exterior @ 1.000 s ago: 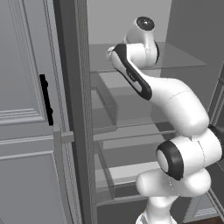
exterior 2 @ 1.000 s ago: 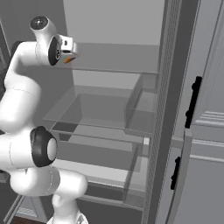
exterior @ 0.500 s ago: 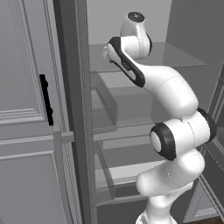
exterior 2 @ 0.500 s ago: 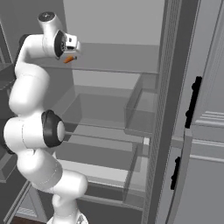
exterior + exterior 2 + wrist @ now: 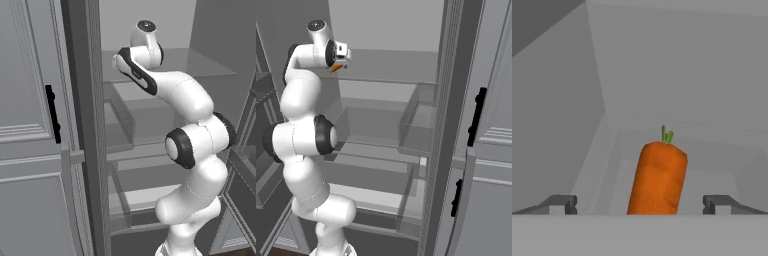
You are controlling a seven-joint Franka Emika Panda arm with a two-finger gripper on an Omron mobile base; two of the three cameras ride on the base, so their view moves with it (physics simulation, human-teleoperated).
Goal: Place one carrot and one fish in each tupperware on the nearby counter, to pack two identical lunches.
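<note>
Seen from the right base, my gripper [image 5: 340, 62] is held high in front of an open fridge, level with its top shelf. An orange carrot [image 5: 336, 68] pokes out beneath it. In the hand view the carrot [image 5: 658, 177] stands upright with its green stub on top, between the two dark fingertips [image 5: 562, 204] of the gripper [image 5: 639, 204], which is open. The tupperware, the fish and the marble counter are out of view.
The fridge interior has glass shelves [image 5: 381, 80] and a clear drawer [image 5: 416, 130] lower down. A grey panelled door with black handles [image 5: 478, 117] stands at the right, and a similar door with a black handle [image 5: 52, 112] at the left. My own arm [image 5: 195, 145] fills the fridge opening.
The arm has folded more upright and its elbow has swung, while the hand stays high above the carrot, drifting slightly left in the left base view.
</note>
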